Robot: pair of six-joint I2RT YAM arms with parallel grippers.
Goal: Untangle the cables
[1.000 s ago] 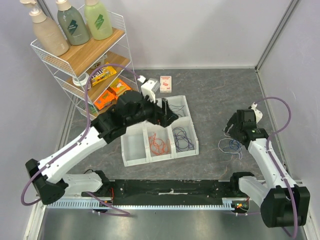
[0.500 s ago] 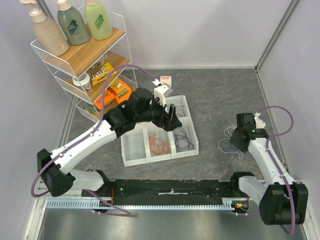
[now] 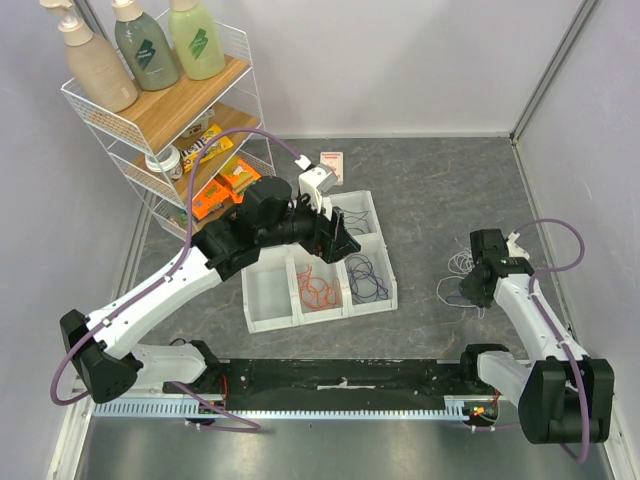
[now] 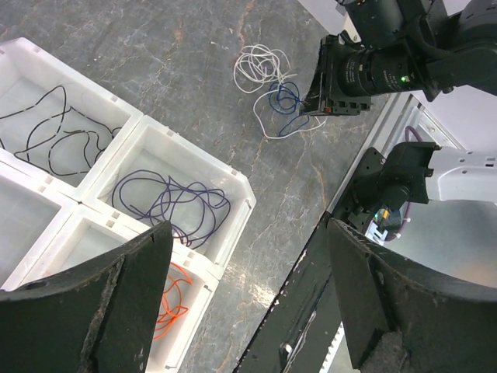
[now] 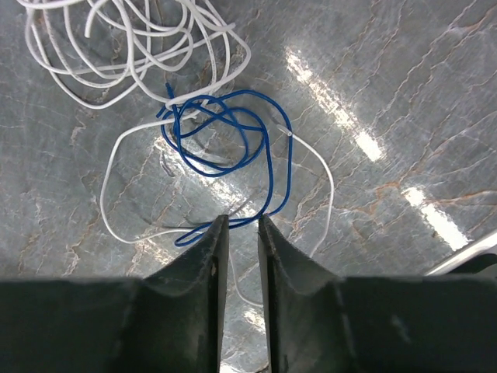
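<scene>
A blue cable (image 5: 268,155) lies tangled with a white cable (image 5: 132,47) on the grey table at the right (image 3: 458,283). My right gripper (image 5: 241,219) is down on this tangle (image 3: 470,290). Its jaws stand a narrow gap apart, and the blue and white strands cross between the tips. My left gripper (image 4: 248,225) hangs wide open and empty above the white tray (image 3: 300,322). The tray holds an orange cable (image 3: 318,285), a purple cable (image 3: 364,276) and a black cable (image 4: 54,140) in separate compartments.
A wire shelf (image 3: 170,125) with bottles and snack packs stands at the back left. A small card box (image 3: 331,165) lies behind the tray. A black rail (image 3: 340,375) runs along the near edge. Walls close in at the back and right.
My right gripper has dropped onto the blue and white tangle and its jaws have narrowed from wide open. The left arm has swung slightly over the tray, still open.
</scene>
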